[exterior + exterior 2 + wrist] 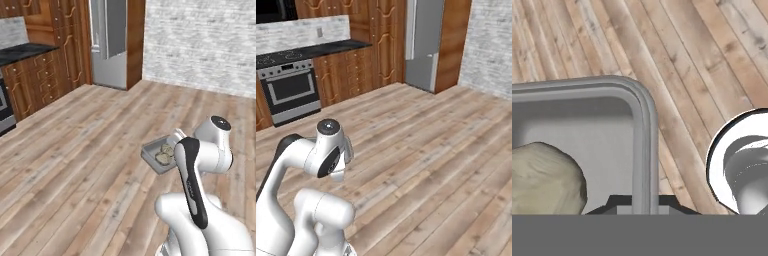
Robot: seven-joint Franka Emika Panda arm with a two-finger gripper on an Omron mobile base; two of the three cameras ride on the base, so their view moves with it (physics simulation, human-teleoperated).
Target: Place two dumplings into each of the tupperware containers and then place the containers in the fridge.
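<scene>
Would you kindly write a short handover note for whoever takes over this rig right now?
Gripper: shut on the rim of the tupperware container, held up over the wooden floor in front of the arm.
Two dumplings lie in that container.
Fridge: ahead in the far corner, some way off; its door looks partly open.
Done: this container filled and lifted.
Left: carry it into the fridge.

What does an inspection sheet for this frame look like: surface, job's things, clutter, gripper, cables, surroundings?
Surface: wooden plank floor.
Job's things: grey container held above the floor, two dumplings inside; fridge far ahead between wooden cabinets, its door looks partly open.
Clutter: nothing seen.
Gripper: gripper astride the container's rim, one dumpling beside it.
Cables: nothing seen.
Surroundings: oven under a dark counter, grey brick wall.
</scene>
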